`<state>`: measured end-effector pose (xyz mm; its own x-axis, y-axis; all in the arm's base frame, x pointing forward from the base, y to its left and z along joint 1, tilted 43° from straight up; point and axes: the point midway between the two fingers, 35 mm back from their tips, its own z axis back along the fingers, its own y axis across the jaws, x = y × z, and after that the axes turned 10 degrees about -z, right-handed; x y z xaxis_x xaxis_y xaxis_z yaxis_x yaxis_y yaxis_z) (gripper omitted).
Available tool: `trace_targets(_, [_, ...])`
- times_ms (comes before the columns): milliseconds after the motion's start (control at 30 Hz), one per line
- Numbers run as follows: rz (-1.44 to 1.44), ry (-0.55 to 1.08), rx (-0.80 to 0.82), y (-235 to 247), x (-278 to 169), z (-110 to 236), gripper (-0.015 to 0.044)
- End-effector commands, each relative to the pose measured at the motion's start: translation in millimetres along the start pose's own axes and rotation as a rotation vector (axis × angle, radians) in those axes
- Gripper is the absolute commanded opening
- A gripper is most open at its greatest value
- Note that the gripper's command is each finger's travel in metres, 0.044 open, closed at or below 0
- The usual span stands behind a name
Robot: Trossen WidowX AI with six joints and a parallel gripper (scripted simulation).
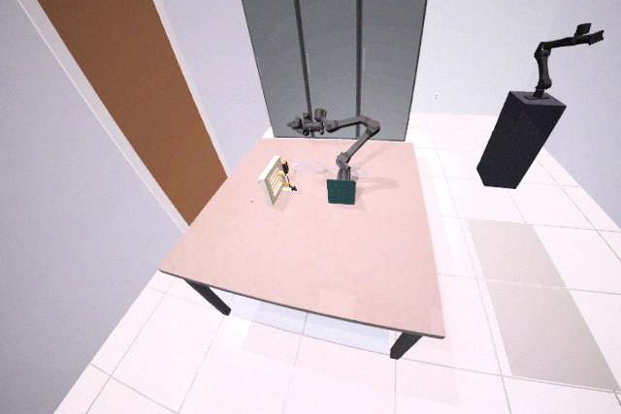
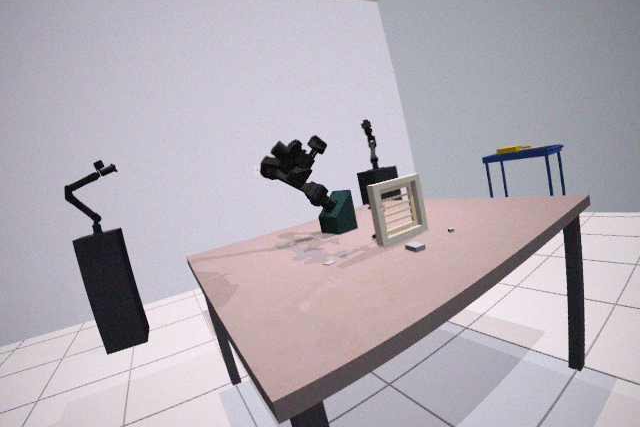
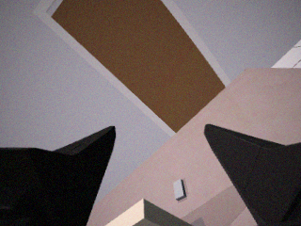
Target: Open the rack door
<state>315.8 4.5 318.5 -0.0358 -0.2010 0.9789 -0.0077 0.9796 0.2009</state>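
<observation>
The pincer (image 1: 290, 124) (image 3: 161, 130) is hanging released above the surface (image 1: 310, 238) (image 2: 330, 303) (image 3: 226, 108), while the rack (image 1: 267, 189) (image 2: 378, 220) (image 3: 136, 214) is standing off to one side of it. Approaching well probably means lowering slowly, keeping both fingers straddling the upright handle before squeezing.
</observation>
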Motion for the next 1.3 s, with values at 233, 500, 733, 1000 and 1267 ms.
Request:
trace_targets(233, [-0.047, 0.169, -0.052, 2.7, -25.5, -20.0, 0.0294])
trace_targets(500, [-0.077, 0.371, -0.130, 7.7, -58.9, -37.2, 0.0294])
trace_targets(733, [-0.076, 0.538, -0.207, 12.8, -87.9, -45.6, 0.0294])
trace_targets(1000, [-0.045, 0.715, -0.304, 18.9, -119.0, -48.5, 0.0294])
trace_targets(1267, [0.019, 0.873, -0.407, 25.0, -146.1, -45.8, 0.0294])
